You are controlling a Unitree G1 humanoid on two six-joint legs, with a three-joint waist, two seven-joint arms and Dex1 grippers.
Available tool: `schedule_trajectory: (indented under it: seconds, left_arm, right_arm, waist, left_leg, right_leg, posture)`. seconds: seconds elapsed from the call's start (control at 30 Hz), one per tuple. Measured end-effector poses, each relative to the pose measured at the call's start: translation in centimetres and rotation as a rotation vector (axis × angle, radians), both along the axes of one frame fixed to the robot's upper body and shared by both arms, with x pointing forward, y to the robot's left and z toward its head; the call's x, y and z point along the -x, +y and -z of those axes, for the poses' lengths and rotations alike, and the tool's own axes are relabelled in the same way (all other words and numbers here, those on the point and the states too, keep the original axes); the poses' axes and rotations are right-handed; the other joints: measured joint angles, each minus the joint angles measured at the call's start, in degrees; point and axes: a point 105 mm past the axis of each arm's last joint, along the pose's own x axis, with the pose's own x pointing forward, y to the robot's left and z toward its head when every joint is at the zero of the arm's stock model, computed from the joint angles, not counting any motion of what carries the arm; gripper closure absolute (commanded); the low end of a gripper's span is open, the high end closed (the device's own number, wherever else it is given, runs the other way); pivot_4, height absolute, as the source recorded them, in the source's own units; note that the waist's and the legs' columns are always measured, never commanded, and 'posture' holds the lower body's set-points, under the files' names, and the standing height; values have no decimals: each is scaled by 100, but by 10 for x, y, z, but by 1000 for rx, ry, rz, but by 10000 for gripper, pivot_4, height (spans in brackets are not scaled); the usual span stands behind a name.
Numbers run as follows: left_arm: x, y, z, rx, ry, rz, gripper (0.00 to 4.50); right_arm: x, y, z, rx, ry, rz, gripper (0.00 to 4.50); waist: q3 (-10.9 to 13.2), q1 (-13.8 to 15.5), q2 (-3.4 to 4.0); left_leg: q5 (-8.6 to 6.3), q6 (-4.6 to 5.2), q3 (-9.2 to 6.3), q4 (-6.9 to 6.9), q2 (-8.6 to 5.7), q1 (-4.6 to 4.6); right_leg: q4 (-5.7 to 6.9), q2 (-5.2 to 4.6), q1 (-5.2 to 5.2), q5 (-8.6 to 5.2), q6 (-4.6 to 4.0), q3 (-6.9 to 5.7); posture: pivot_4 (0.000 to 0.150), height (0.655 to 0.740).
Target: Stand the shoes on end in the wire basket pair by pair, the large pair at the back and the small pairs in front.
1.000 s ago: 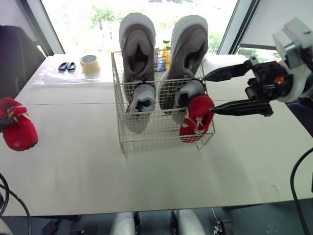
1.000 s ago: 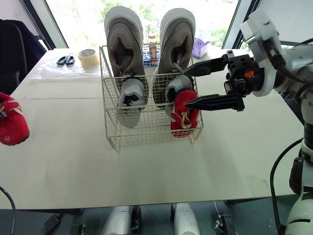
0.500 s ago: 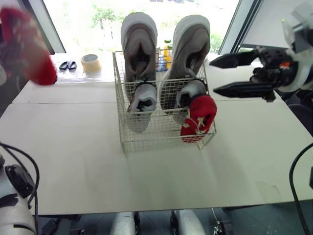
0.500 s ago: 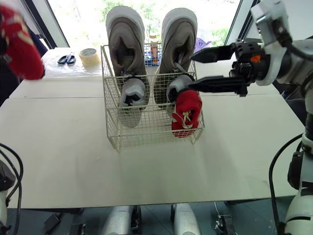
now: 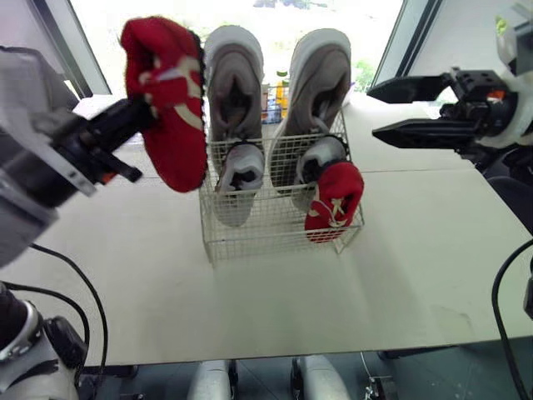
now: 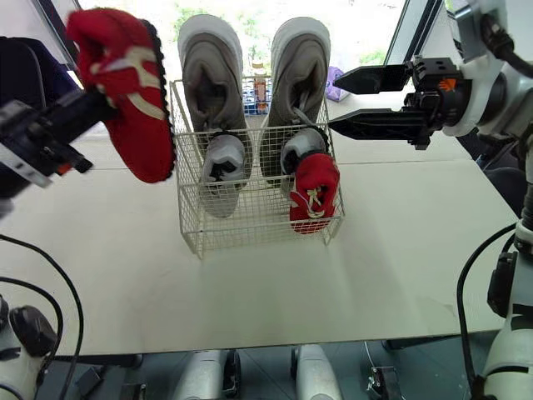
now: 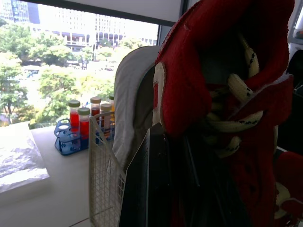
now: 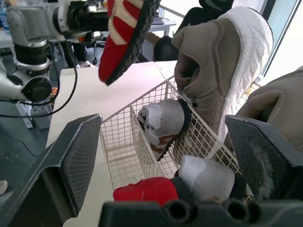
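Pale flat surface (image 5: pixel 275 292) carries a white wire basket (image 5: pixel 258 240) near its middle.

Back of basket: pair of large grey-brown shoes (image 5: pixel 235 92), both on end, side by side, rising well above the rim.

Right hand (image 5: pixel 373 110): fingers spread wide, nothing between them, hanging in the air just right of the basket at the level of the large shoes.

Left hand (image 5: pixel 133 117): clamped on a small red shoe with white laces (image 5: pixel 171 108), held aloft just left of the basket, toe down, dark sole turned toward the basket.

Front of basket: pair of small grey-and-white shoes (image 5: pixel 240 179), one before each large shoe. Matching red shoe (image 5: pixel 335 200) in the front right corner, toe down, against the right grey-and-white one.

Blue rack of capped vials with red liquid (image 7: pixel 71 137) stands on the surface behind the basket.
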Motion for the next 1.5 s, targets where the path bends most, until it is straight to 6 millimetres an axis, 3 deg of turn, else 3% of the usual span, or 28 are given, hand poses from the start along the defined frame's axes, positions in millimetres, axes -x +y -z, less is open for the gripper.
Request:
schedule_trajectory:
  seconds: [0.1,0.27,0.4,0.6,0.8,0.9,1.07,1.43,1.47,1.5]
  left_arm:
    - [-1,-4,7,64,-13,-23,44871]
    - [-3,-19,38,81,29,-30,44871]
    - [-5,-33,57,71,48,3,44871]
    - [-3,-37,45,62,-11,54,44871]
    - [-3,-38,29,-19,-46,116,44871]
    - [-6,-33,26,-29,-34,121,44871]
    - [-3,-28,22,-58,-25,165,44871]
    - [2,-13,20,-88,-14,183,44871]
    - [2,-13,19,-84,-18,184,45000]
    - [2,-13,19,-84,-17,187,45000]
  right_arm:
    - [-3,1,3,3,11,1,0]
    - [-4,0,4,-1,25,4,0]
    - [6,-4,17,44,107,24,0]
    - [22,-10,46,254,130,45,0]
    - [50,27,42,411,2,-176,0]
    - [55,43,53,436,12,-266,0]
    - [45,70,93,494,-4,-339,0]
    - [22,85,110,619,-113,-266,0]
    - [22,88,114,624,-105,-259,5438]
    - [23,90,117,629,-98,-263,7753]
  waist:
    - [0,-1,0]
    - [0,-2,1]
    - [0,28,0]
    - [1,-7,5]
    - [1,-17,7]
    - [0,-7,4]
    - [2,1,5]
    - [1,-16,4]
    - [1,-16,4]
    - [1,-15,4]
  left_leg:
    - [0,1,3,0,-2,-1]
    - [-1,2,5,0,-4,1]
    - [-2,3,1,0,-4,-3]
    - [-3,6,5,-4,-2,4]
    - [-3,5,0,-10,4,10]
    - [-3,5,0,-10,3,10]
    - [-3,6,5,-7,-1,5]
    - [-2,3,3,-8,2,14]
    - [-2,3,4,-8,3,16]
    - [-2,3,3,-8,2,15]
  right_leg:
    - [0,2,-1,0,0,2]
    - [-2,6,0,-1,-1,4]
    - [-5,8,2,-7,-13,1]
    - [-9,11,1,-12,-22,4]
    - [-8,23,2,-12,-21,3]
    - [-17,20,8,-12,-22,2]
    - [-20,11,5,-11,-21,3]
    - [-19,14,11,-13,-24,0]
    - [-19,14,13,-13,-24,0]
    - [-19,14,13,-13,-24,0]
  posture:
    - [1500,6609]
    - [1500,6609]
    - [1500,6609]
    - [1500,6609]
    - [1500,6609]
    - [1500,6609]
    - [1500,6609]
    - [1500,6609]
    - [1500,6609]
    - [1500,6609]
